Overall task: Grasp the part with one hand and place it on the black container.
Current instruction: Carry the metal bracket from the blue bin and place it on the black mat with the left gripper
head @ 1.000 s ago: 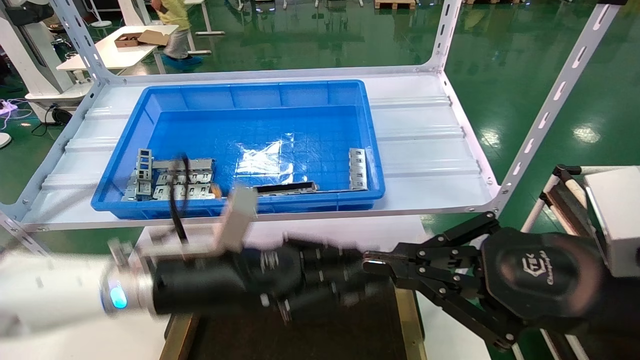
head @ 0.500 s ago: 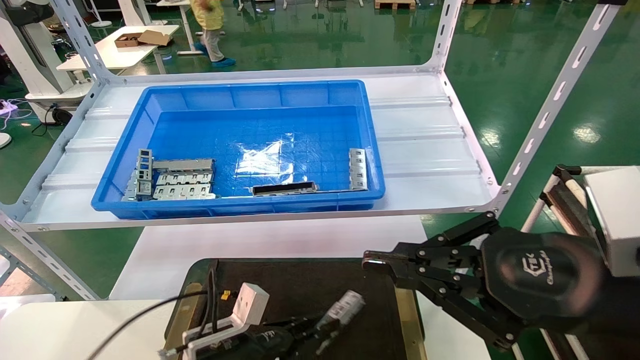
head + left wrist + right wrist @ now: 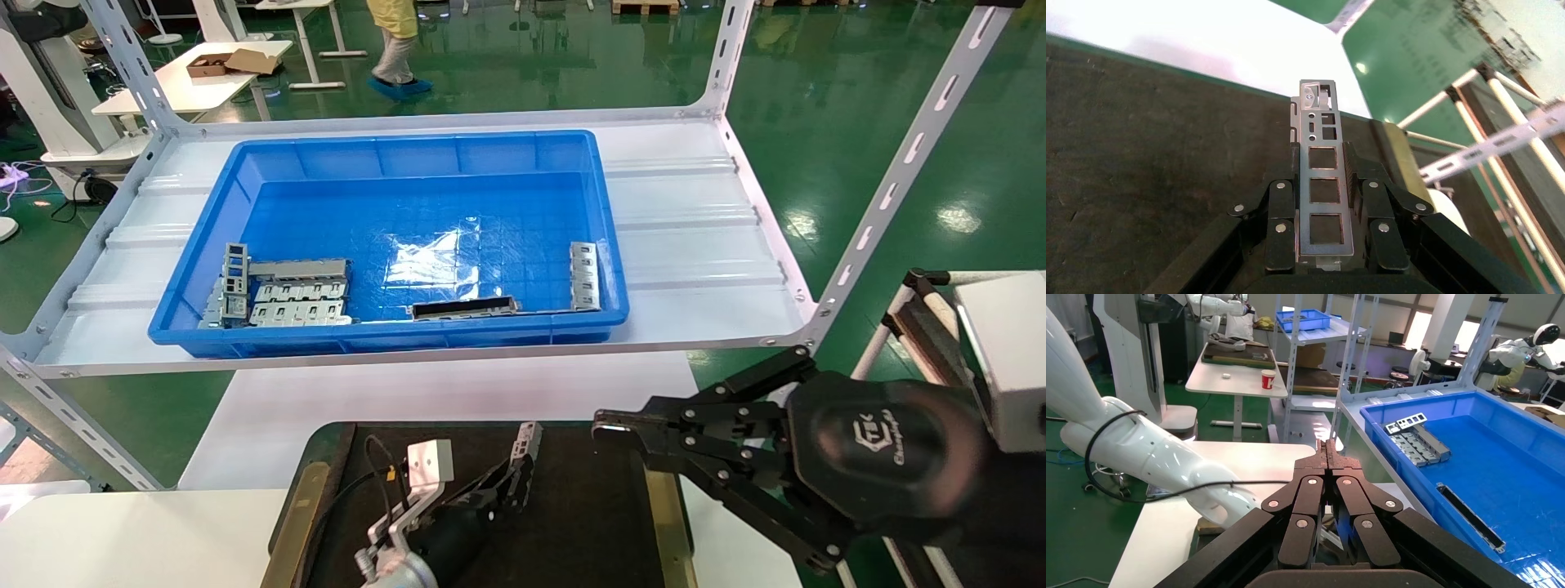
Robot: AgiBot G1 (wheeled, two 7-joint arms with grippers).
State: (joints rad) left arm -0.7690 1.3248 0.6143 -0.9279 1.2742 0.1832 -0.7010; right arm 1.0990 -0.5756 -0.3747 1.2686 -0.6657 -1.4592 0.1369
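My left gripper (image 3: 500,480) is low over the black container (image 3: 588,514) and is shut on the part (image 3: 528,445), a narrow silver-grey strip with a row of rectangular cut-outs. In the left wrist view the part (image 3: 1319,184) sticks out forward between the fingers (image 3: 1281,208), over the container's dark surface (image 3: 1138,153) and towards its far edge. I cannot tell whether the part touches the surface. My right gripper (image 3: 606,425) is shut and empty, hovering by the container's right brass strip (image 3: 666,506). Its closed tips (image 3: 1327,448) show in the right wrist view.
A deep blue bin (image 3: 384,336) sits on the white shelf (image 3: 695,245) behind the container. It holds grey multi-slot plates (image 3: 286,294), a dark hollow bar (image 3: 466,308) and another strip (image 3: 584,276). White shelf posts (image 3: 899,171) stand to the right.
My left arm has dropped from in front of the shelf down over the black container with the part, and the part now points forward. The right arm has not moved.
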